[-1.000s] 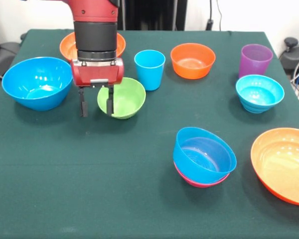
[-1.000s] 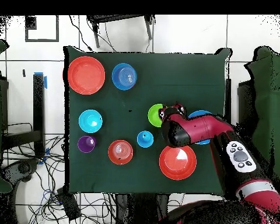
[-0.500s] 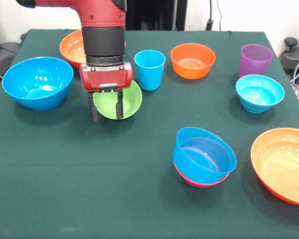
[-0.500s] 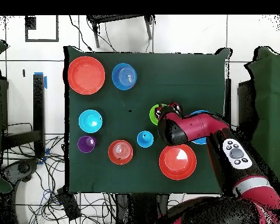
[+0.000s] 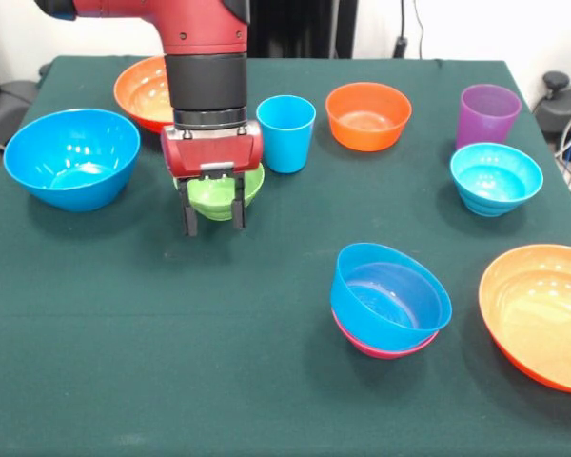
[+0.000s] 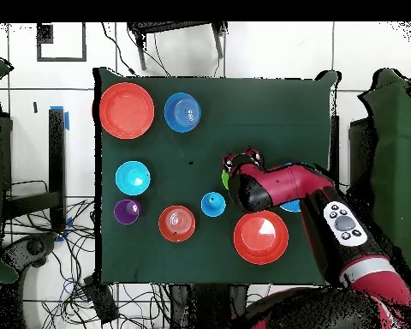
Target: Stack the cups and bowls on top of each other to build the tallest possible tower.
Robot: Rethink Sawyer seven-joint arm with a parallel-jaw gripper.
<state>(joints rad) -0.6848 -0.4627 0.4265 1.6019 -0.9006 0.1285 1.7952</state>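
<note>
The gripper (image 5: pixel 212 217) is seen low over the table (image 5: pixel 171 362), its two dark fingers parted and pointing down; the near rim of the green bowl (image 5: pixel 219 195) lies between them, but whether the rim is actually pinched cannot be told. In the front view the green bowl is found left of centre, mostly hidden behind the red wrist, and in the overhead view only a green sliver (image 6: pixel 224 179) is left showing beside the arm. From the green bowl, the light blue cup (image 5: pixel 286 133) stands upright at about 1 o'clock, close by, and a big blue bowl (image 5: pixel 71 157) is seen at 9 o'clock. An orange bowl (image 5: pixel 141 90) is partly covered by the arm at 11 o'clock, and a second orange bowl (image 5: pixel 368 115) stands beyond the blue cup at 2 o'clock. The purple cup (image 5: pixel 487 115) stands upright near the table's far right corner, with a cyan bowl (image 5: pixel 495 178) just in front of it. The tower (image 5: pixel 388 300), a blue bowl nested in a pink one, is placed at about 4 o'clock, well apart, and a large orange bowl (image 5: pixel 542 314) is cut by the right edge.
</note>
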